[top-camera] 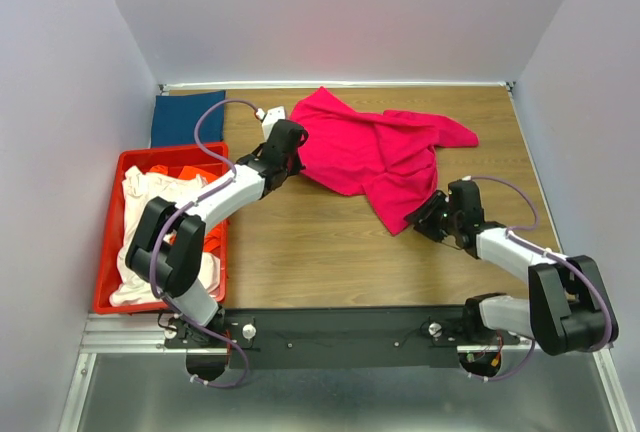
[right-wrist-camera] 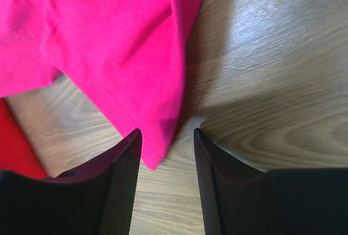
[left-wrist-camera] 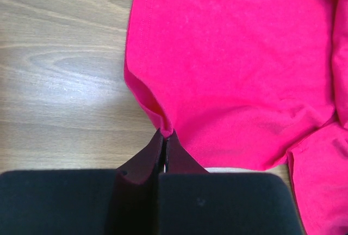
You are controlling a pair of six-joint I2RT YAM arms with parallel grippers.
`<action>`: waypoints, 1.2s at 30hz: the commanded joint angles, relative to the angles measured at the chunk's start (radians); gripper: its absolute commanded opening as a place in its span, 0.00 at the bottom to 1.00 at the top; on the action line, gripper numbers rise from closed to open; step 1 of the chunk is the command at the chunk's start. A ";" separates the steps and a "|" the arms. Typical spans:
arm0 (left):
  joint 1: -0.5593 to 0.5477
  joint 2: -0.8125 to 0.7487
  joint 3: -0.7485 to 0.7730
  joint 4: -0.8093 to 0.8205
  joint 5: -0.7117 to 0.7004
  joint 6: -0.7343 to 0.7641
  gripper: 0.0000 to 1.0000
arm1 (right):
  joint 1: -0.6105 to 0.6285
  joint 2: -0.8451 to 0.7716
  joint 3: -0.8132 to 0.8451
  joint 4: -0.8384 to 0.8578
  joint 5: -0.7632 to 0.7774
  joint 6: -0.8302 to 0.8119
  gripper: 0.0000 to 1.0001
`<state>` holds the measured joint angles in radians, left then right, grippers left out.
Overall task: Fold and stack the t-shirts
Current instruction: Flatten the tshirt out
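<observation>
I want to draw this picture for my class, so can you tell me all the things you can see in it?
pink t-shirt: one, bright magenta-pink, crumpled on the far middle of the table
blue t-shirt: one, dark blue, flat at the far left corner
cream-white t-shirt: one, bundled in the crate
orange t-shirt: one, in the crate beside the cream-white one
crate: one, red, at the table's left side
table: one, light brown wood
left arm: one, black and white, reaching to the pink t-shirt's left edge
right arm: one, black and white, at its near corner
left gripper: one, black, shut on the pink t-shirt's edge
right gripper: one, black, open around the pink t-shirt's corner
</observation>
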<state>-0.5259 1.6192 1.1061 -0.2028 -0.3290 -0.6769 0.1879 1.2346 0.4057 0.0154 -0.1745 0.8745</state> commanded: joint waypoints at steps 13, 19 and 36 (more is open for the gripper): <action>0.003 -0.035 -0.006 0.017 -0.010 0.010 0.00 | -0.004 0.062 -0.074 0.189 0.038 0.095 0.26; 0.073 -0.051 0.055 0.005 0.013 0.053 0.00 | -0.013 -0.020 0.017 0.134 0.096 0.018 0.01; 0.331 0.148 1.072 -0.300 0.048 0.221 0.00 | -0.309 0.132 1.101 -0.008 0.076 -0.299 0.01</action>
<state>-0.2310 1.7779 2.0182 -0.4313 -0.2935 -0.4995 -0.1158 1.3582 1.3293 0.0166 -0.0769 0.6777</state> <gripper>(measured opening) 0.011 0.009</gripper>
